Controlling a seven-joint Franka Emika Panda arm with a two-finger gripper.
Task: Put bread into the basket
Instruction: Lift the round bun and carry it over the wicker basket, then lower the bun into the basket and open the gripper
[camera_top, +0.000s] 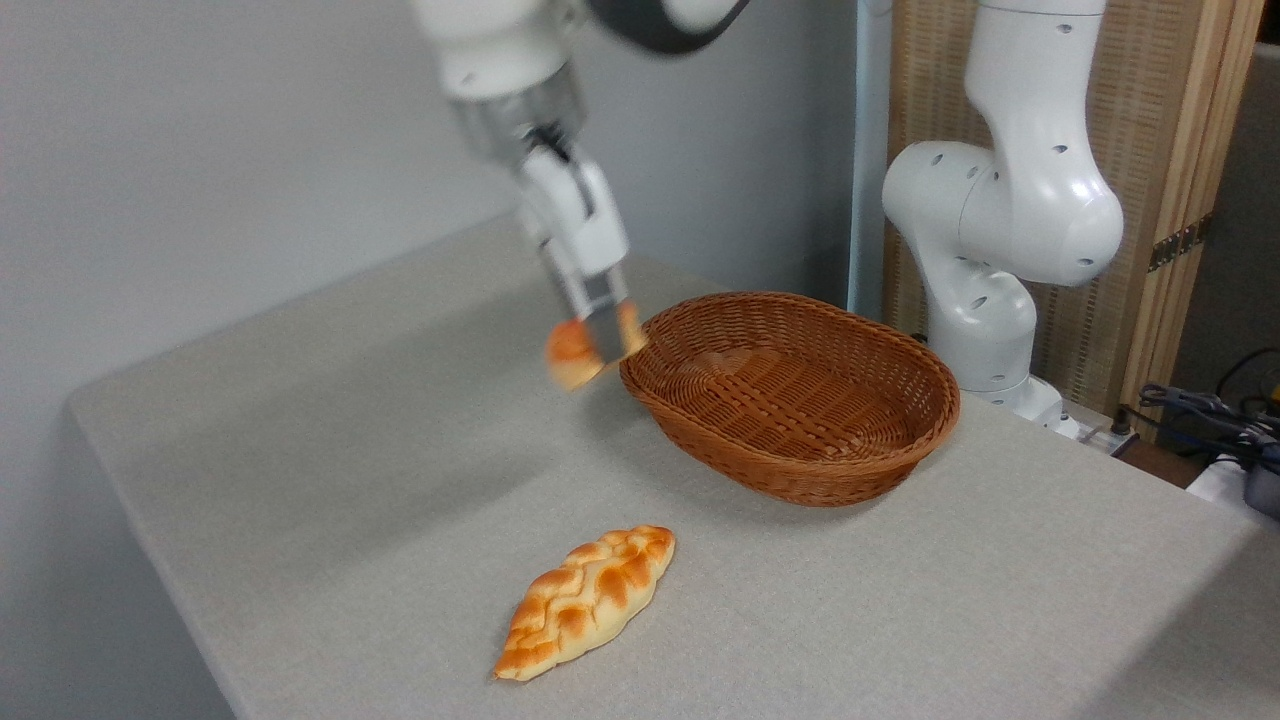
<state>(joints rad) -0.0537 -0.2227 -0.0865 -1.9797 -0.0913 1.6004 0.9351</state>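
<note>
Bread (572, 352) being pinched between gripper (603, 345) jaws, carried clear of table | being held just left of basket (800, 470) rim for drop-in | braided loaf (588, 600) being left aside.

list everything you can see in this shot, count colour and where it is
bun: one, golden-orange with pale base, held in the air just left of the basket rim
basket: one, brown wicker, oval, right of centre on the table, nothing in it
braided loaf: one, golden and pale, lying on the table in front of the basket
table: one, grey cloth-like top, fills most of the frame
slatted screen: one, light wood, back right
cables: dark bundle, far right edge
gripper: one, white with metal fingers, shut on the bun
arm: one, white, base behind the basket
</note>
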